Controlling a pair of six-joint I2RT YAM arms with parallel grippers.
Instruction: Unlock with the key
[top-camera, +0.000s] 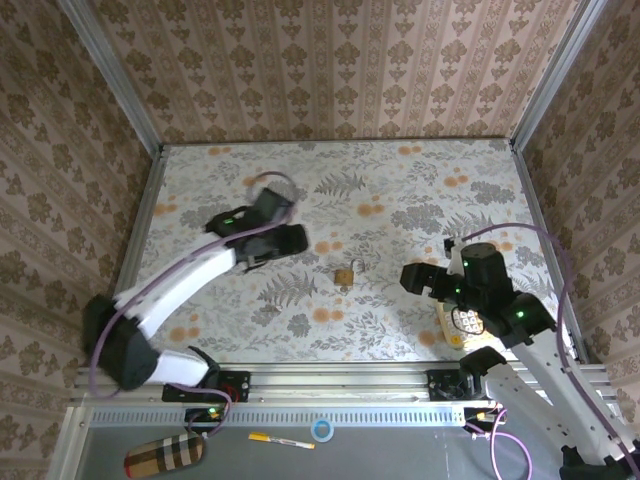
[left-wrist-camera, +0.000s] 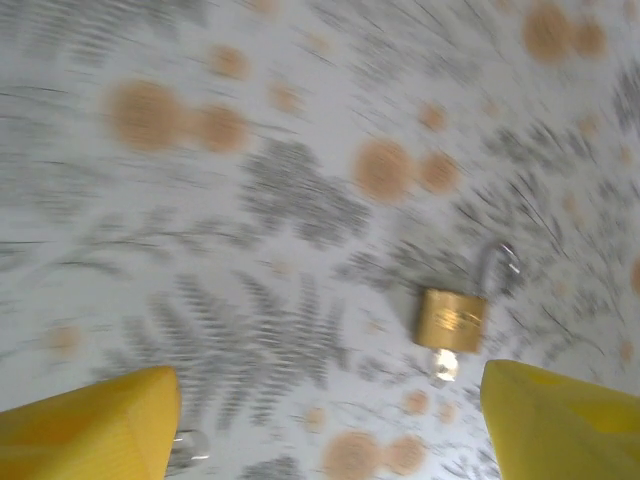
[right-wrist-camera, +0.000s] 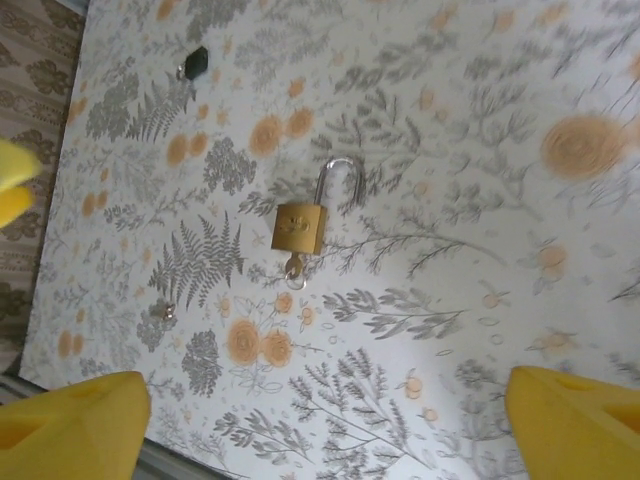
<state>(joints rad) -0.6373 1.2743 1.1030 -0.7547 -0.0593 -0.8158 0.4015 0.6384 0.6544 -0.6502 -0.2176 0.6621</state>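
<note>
A brass padlock (right-wrist-camera: 300, 226) (top-camera: 347, 272) (left-wrist-camera: 452, 318) lies flat mid-table, its silver shackle (right-wrist-camera: 341, 177) swung out with one leg free. The small silvery key with a ring (right-wrist-camera: 295, 268) sticks out of its bottom. A tiny black squarish thing lies on the table apart from the padlock. My left gripper (top-camera: 278, 228) (left-wrist-camera: 330, 425) hovers left of the padlock, open, with nothing between its yellow fingers (left-wrist-camera: 100, 425). My right gripper (top-camera: 420, 277) (right-wrist-camera: 330, 420) is open to the right of the padlock and holds nothing.
A tiny silvery bit (right-wrist-camera: 165, 312) (left-wrist-camera: 185, 450) lies on the floral table (top-camera: 420, 190). A beige keypad-like item (top-camera: 455, 322) sits under the right arm. Patterned walls close in three sides. On the front ledge lie a marker (top-camera: 280, 440), a tape roll (top-camera: 321, 430) and a plaid pouch (top-camera: 165, 455).
</note>
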